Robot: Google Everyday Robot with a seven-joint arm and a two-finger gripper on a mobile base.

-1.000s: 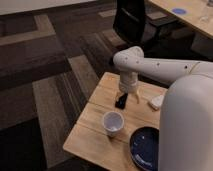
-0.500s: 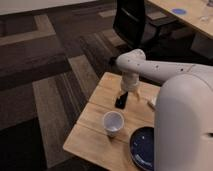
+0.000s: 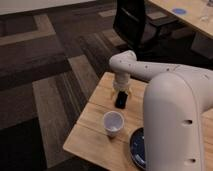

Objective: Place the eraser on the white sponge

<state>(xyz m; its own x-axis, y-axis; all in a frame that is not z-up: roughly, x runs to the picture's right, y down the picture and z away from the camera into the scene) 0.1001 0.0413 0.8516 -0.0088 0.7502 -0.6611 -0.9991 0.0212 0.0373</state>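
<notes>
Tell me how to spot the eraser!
Find the wooden table, then the white cup standing on it. Just beyond the cup, right below the gripper, is the eraser. It is small, flat and black, unlike the round white cup and the round blue plate.

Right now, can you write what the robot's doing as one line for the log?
gripper: directly above eraser | eraser: on table | white sponge: not in view | paper cup: upright, nearer camera
</notes>
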